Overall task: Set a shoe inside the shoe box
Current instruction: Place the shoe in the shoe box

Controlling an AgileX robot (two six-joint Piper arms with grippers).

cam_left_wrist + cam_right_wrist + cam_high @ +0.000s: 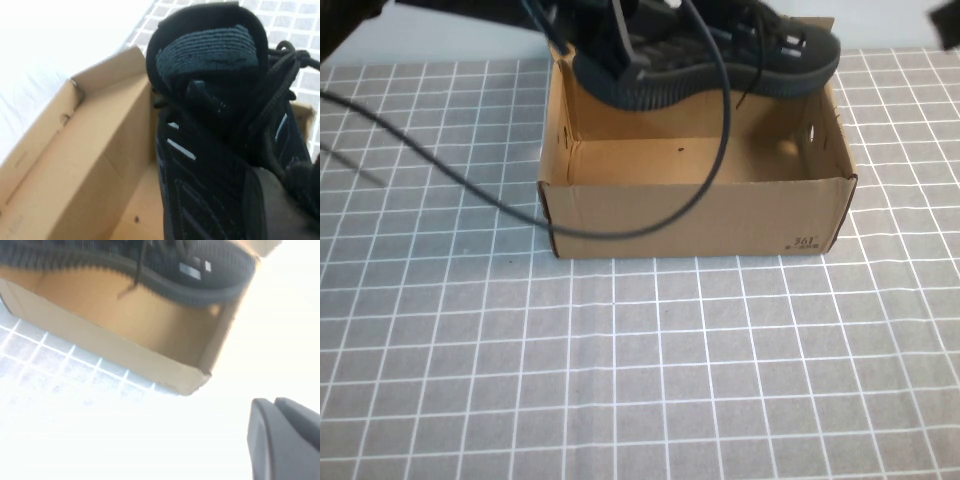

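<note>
Left gripper (612, 45) at the far left end of the shoe box, clamped on the heel end of the shoe (720, 62); its dark body merges with the shoe's collar in the high view, and in the left wrist view the shoe (210, 125) fills most of the picture, heel collar up, a white dash on its side, laces bunched along one edge. Shoe held above the open box, sole downward, toe pointing to the robot's right and reaching over the box's right wall; whether the sole touches the far rim cannot be told. A loose lace hangs from the shoe into the box. Shoe box (700, 215) sits on the grid-patterned tabletop (640, 370), open side up, brown cardboard, small dark print at the near right corner; interior floor bare where visible. A black cable (715, 150) loops from the left arm across the box's near wall and off to the left over the tabletop. Right gripper (282, 435) closed, empty, off to the right of the box, well apart from it; right wrist view shows the box (130, 350) corner and the shoe's (200, 270) ridged sole above it.
</note>
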